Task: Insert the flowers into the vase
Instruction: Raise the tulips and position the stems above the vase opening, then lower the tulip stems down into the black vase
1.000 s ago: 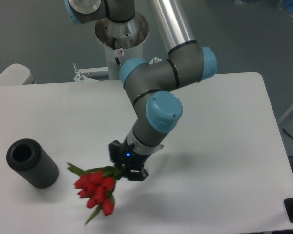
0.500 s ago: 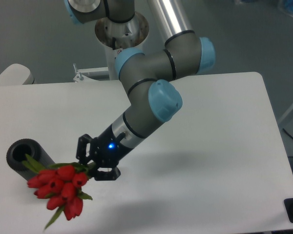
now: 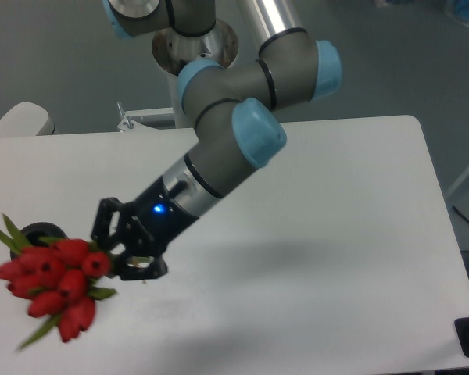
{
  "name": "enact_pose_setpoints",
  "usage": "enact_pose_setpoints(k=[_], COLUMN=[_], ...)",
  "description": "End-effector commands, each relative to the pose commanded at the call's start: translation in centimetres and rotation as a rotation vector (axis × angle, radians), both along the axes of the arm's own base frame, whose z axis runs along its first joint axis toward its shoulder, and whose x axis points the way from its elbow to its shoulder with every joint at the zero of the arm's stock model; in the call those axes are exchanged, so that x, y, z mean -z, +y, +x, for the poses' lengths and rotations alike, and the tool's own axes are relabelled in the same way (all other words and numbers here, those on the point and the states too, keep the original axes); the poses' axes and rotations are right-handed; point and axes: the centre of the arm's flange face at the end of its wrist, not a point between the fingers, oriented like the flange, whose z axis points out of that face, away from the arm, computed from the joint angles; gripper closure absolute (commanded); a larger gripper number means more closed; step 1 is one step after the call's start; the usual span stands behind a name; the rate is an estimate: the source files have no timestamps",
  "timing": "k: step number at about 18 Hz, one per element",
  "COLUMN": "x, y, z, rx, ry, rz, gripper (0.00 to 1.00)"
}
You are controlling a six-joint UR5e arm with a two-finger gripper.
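No readable text, no brand or number, small round sticker on arm base point(image 3: 192, 83) (too blurred)

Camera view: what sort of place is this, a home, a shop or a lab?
Probably a robotics lab or test cell: an arm on a pedestal, a bare white table, grey floor, only flowers as props.

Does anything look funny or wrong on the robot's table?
Nothing looks broken or spilled. The bunch of red tulip buds with green leaves is held out sideways by the black two-finger gripper, blooms forward, and it hides most of the matte black cylinder vase, so only part of its rim shows.
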Motion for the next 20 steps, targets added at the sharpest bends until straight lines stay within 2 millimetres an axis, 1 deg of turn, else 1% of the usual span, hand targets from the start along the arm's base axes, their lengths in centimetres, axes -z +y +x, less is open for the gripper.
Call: enact_pose_setpoints(k=[2,3,4,7,8,10,12,15,20], x=[-1.8,-2.3,-2.8,-3.5,-3.4,-3.9,-4.0,-4.1,-3.5], y=[-0.4,-0.4,-0.2,0.1,0.1,-0.3,-0.2,0.3,1.6], z=[1.0,1.6,2.4,3.7,4.1,4.5,5.0,6.6,9.2], rx=[0.016,0.029,0.046,0.078,0.083,0.086,0.092,0.119,0.167], ry=[-0.016,-0.031,-0.046,-0.089,-0.101,-0.102,-0.103,-0.101,-0.084], rz=[0.046,0.066,0.085,0.121,0.119,0.126,0.126,0.127,0.149], gripper=[1.0,1.0,1.0,1.0,1.0,1.0,1.0,1.0,1.0])
